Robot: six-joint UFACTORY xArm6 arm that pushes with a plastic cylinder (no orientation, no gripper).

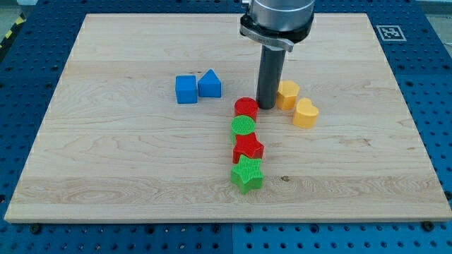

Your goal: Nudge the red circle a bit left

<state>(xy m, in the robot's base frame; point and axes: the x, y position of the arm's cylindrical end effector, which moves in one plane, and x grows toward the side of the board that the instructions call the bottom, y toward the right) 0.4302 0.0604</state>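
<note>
Camera view shows my tip (266, 106), a bare rod with no pincer, just right of the red circle (246, 107), which tops a block column. Approach looks done; next, a short leftward push.

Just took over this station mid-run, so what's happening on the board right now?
The arm is working on the red circle, meant to go a bit left. My tip sits right beside it on the view's right, between it and the two yellow blocks. The red circle tops a column with the green circle, red star and green star below it. Two blue blocks sit to the left.
</note>
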